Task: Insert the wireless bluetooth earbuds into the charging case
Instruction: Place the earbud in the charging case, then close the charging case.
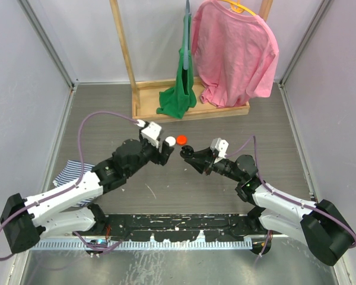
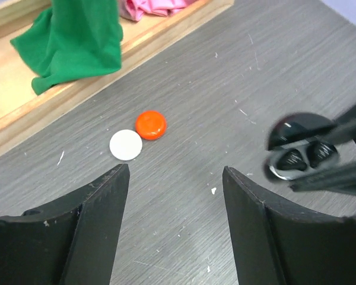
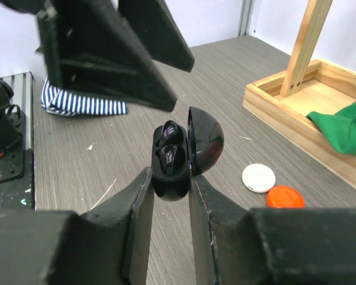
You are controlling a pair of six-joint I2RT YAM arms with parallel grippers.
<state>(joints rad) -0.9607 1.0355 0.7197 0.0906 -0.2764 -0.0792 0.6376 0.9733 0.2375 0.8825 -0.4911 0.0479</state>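
My right claw (image 3: pixel 169 181) is clamped on the charging case (image 3: pixel 205 139), its lid open and both earbuds (image 3: pixel 169 155) seated inside. My left claw (image 2: pixel 175 175) stands apart, empty, just beside the case. A white disc (image 3: pixel 258 177) and a red disc (image 3: pixel 285 196) lie on the desk (image 3: pixel 107 160) near the case.

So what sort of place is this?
Likely a lab test cell: white walls enclose a grey tabletop, left arm and right arm mounted at its edge, and a wooden rack holds clothes.

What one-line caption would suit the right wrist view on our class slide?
Both earbuds seated in the open black charging case, which the right gripper holds by its base.
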